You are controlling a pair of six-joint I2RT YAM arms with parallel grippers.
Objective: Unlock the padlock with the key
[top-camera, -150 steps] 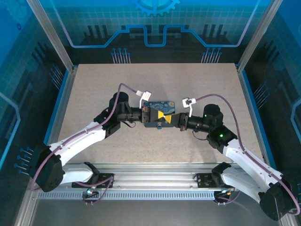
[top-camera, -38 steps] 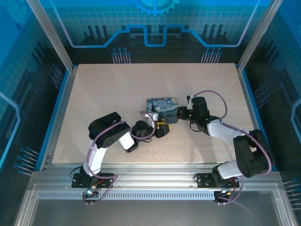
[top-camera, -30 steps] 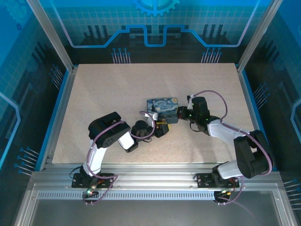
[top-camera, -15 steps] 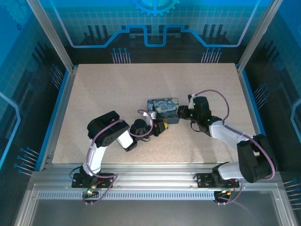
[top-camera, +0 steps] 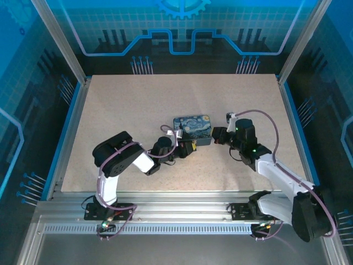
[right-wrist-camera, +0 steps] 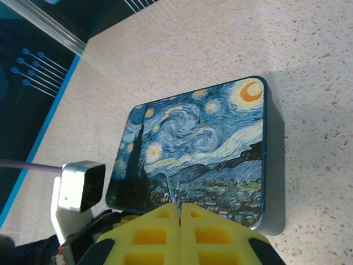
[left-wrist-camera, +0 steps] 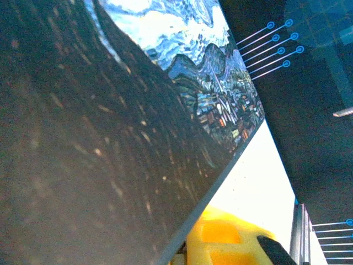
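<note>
Left gripper (top-camera: 189, 148) pinched shut at near-left corner of tin (top-camera: 192, 125), contents unclear, probably after the padlock; right gripper (right-wrist-camera: 180, 211) closed, looks empty, just right of tin, moving away from it.

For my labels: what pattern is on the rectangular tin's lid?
The tin bears a swirly blue night-sky painting, yellow stars, orange crescent; clearest from the right wrist.

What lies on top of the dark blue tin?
The tin has a bare printed lid where visible. The left gripper covers its near-left corner, so anything there is hidden.
</note>
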